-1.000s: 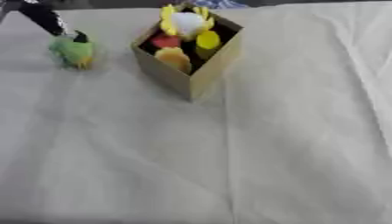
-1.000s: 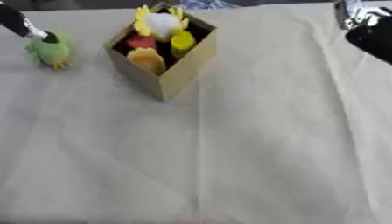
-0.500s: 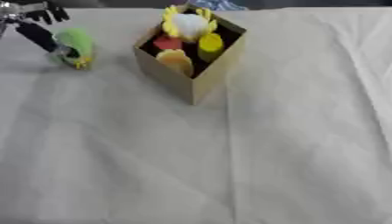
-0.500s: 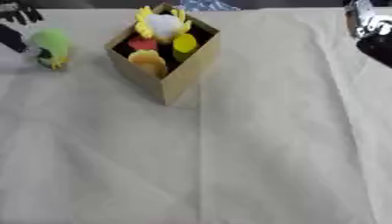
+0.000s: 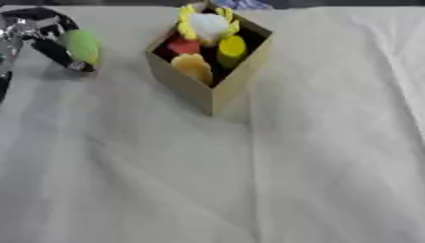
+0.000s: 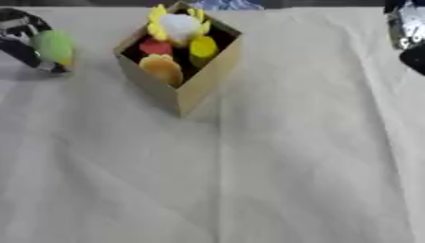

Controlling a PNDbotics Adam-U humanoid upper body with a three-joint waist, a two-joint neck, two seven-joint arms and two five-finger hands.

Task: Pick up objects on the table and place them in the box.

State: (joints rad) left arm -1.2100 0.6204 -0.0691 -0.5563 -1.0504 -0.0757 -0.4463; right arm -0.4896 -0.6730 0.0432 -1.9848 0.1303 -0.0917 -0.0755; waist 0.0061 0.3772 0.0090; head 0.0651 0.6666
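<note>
A green, rounded toy [image 5: 81,46] is at the far left, just above the cloth, with a shadow under it. My left hand [image 5: 37,35], black and silver, is curled round it from the left. The open cardboard box [image 5: 217,92] stands at the top centre, turned corner-on to me. Inside it are a white and yellow thing [image 5: 207,24], a red piece [image 5: 182,46], a yellow piece [image 5: 232,46] and an orange piece [image 5: 192,67]. Part of my right hand [image 6: 407,35] shows at the upper right edge in the right eye view.
A pale, creased cloth [image 5: 249,180] covers the whole table. The table's far edge runs just behind the box, with something dark and blue [image 5: 245,4] beyond it.
My left hand has closed round the green toy and raised it a little off the cloth. The box stays in place, and my right hand has moved a little to the right.
</note>
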